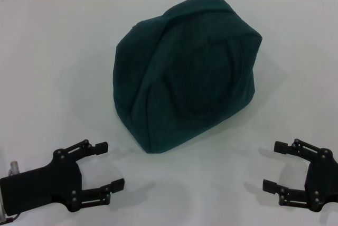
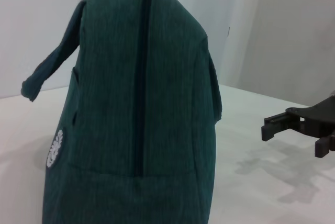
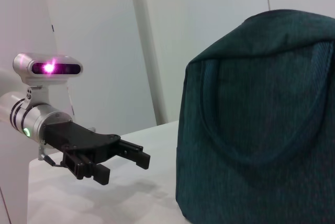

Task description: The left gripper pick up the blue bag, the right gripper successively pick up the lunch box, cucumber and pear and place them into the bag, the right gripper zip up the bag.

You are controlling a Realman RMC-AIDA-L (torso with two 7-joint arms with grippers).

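Note:
The blue bag (image 1: 185, 73) stands in the middle of the white table, its top shut and domed. In the left wrist view the bag (image 2: 141, 130) shows a dark seam down its end, a loop handle (image 2: 52, 67) and a round white logo (image 2: 54, 148). My left gripper (image 1: 112, 165) is open and empty at the near left, apart from the bag. My right gripper (image 1: 273, 166) is open and empty at the near right, also apart from it. The lunch box, cucumber and pear are out of view.
The white table (image 1: 58, 78) runs to a pale wall behind the bag. The right wrist view shows the bag (image 3: 261, 119) and my left gripper (image 3: 123, 168) beyond it. The left wrist view shows my right gripper (image 2: 292, 140) past the bag.

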